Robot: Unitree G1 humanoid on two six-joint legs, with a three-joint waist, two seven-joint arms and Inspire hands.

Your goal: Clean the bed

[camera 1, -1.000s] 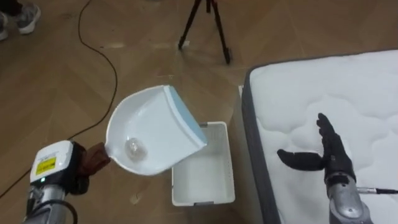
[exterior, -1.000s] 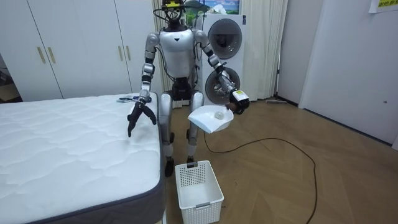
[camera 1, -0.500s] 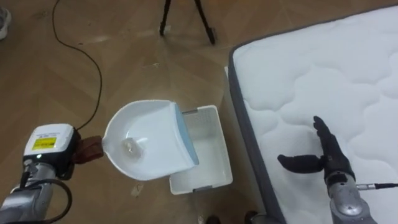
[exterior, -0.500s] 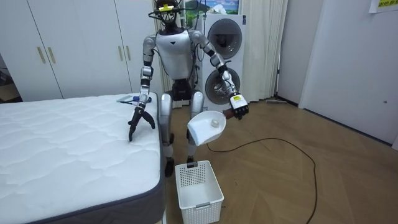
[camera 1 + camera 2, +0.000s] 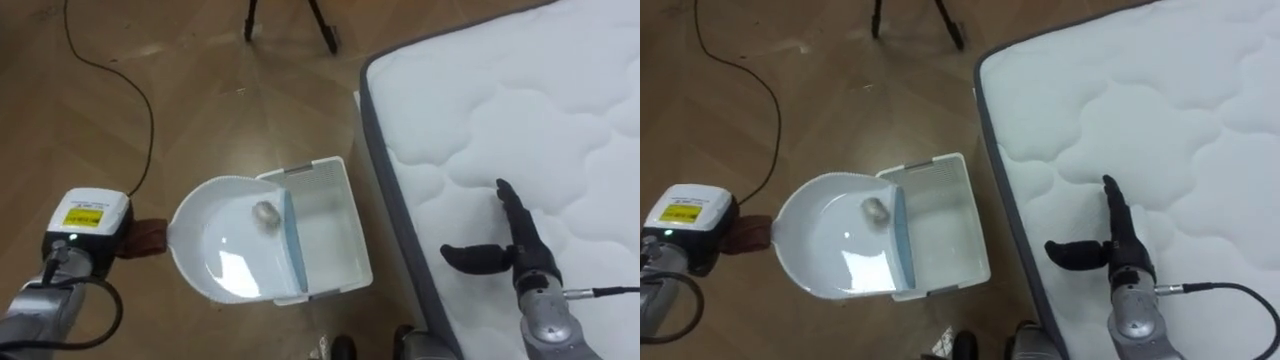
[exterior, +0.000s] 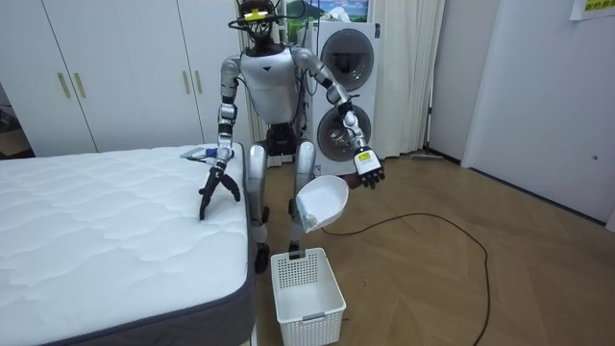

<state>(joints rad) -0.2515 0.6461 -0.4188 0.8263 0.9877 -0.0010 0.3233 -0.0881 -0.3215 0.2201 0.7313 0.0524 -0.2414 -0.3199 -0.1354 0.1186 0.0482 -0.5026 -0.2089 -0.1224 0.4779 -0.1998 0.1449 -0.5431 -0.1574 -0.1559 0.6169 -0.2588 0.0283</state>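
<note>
Your left hand (image 5: 145, 237) is closed around the short handle of the white dustpan (image 5: 230, 260) and holds it out over the floor, beside the bed (image 5: 520, 100). The pan is tilted with its open lip toward the white basket (image 5: 335, 230), and this lip stands above the basket's near rim. A small crumpled ball (image 5: 265, 213) lies inside the pan, close to the lip. It is not yet in the basket.

Your right hand (image 5: 510, 250) is empty, with fingers straight and thumb spread. It is over the mattress near the bed's edge; I cannot tell if the fingertips touch the cover.

In my judgement the sweeping part is done for this piece and you are in the emptying step: more tilt of the pan should let the ball roll down into the basket. The part of the mattress near you looks free of rubbish. In the room view a small object (image 6: 197, 152) lies at the far corner of the bed, too small to identify, so some work may remain there.
</note>
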